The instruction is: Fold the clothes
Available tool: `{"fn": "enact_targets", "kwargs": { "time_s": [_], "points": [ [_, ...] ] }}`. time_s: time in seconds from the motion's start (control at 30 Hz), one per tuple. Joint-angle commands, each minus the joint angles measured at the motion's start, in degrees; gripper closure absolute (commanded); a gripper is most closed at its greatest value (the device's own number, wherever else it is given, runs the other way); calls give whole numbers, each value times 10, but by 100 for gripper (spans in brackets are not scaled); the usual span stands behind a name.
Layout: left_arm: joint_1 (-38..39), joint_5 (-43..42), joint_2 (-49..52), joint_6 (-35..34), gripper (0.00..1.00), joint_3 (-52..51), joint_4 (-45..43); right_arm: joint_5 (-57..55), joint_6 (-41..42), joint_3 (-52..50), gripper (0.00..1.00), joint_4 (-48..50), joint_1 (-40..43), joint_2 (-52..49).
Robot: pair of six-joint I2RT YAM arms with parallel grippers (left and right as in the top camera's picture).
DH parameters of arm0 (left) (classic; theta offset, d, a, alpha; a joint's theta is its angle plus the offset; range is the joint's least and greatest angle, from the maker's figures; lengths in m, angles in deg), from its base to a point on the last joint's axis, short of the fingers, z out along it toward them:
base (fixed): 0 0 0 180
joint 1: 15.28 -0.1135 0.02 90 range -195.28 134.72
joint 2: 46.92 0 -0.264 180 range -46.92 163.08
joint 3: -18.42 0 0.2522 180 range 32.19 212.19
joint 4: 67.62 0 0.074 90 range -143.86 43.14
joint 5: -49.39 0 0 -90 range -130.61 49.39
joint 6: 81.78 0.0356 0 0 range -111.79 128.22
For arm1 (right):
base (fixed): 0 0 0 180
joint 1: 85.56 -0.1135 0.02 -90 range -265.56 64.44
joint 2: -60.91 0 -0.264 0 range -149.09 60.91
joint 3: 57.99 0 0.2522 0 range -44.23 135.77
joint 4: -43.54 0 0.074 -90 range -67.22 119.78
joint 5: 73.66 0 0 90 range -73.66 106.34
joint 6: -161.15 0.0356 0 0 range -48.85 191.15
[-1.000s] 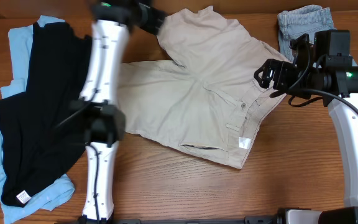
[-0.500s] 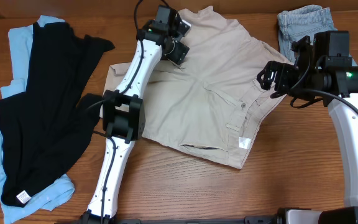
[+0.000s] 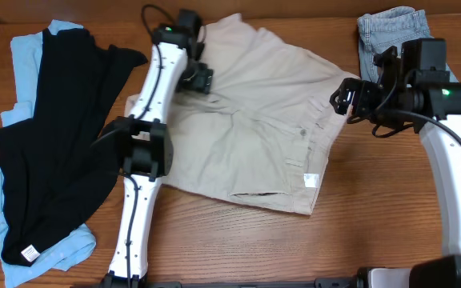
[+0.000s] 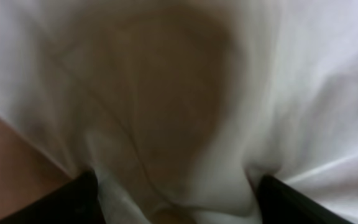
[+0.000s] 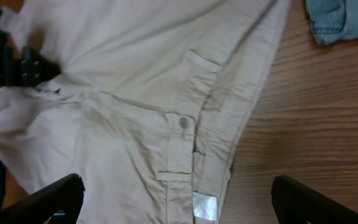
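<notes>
We see the khaki shorts (image 3: 246, 136) spread in the middle of the wooden table (image 3: 374, 224), waistband towards the right arm, with a white label (image 3: 312, 180) showing at the lower right corner. The left gripper (image 3: 197, 78) is down on the upper left part of the shorts. Its wrist view is badly blurred: only pale cloth bunched between two dark fingers (image 4: 73, 199), which stand wide apart. We cannot tell whether any fabric is actually pinched.

The right gripper (image 3: 344, 98) hangs above the waistband, jaws fully spread and holding nothing. Its own fingers (image 5: 55, 196) show only as dark tips at the bottom corners, with the waist button (image 5: 183, 123) between them and further up.

On the left, a black garment (image 3: 54, 144) covers most of a light-blue garment (image 3: 26, 60), so we cannot make out that one's shape. A faded denim piece (image 3: 386, 28) lies at the far right, partly hidden behind the right arm.
</notes>
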Motion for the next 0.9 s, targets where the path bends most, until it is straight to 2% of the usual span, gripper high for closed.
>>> {"fn": "enact_targets", "kwargs": {
  "time_s": [0.0, 0.17, 0.27, 0.4, 0.67, 0.87],
  "points": [
    [-50, 42, 38, -30, 15, -25, 78, -5, 15, 7, 0, 9, -2, -43],
    [-80, 36, 38, -19, 18, -25, 158, -5, 20, 7, 0, 43, -17, -111],
    [-87, 6, 36, 6, 21, -22, 173, -5, 26, 7, 0, 77, -29, -157],
    [-84, 6, 35, 12, 15, 25, 157, -6, 26, 7, 0, 160, -35, -202],
    [-59, -5, 35, 32, 9, 248, 119, -1, 26, 7, 10, 323, -39, -286],
    [-52, -5, -28, 31, 7, 246, 47, 24, 25, 7, 20, 397, -62, -346]
  ]
}}
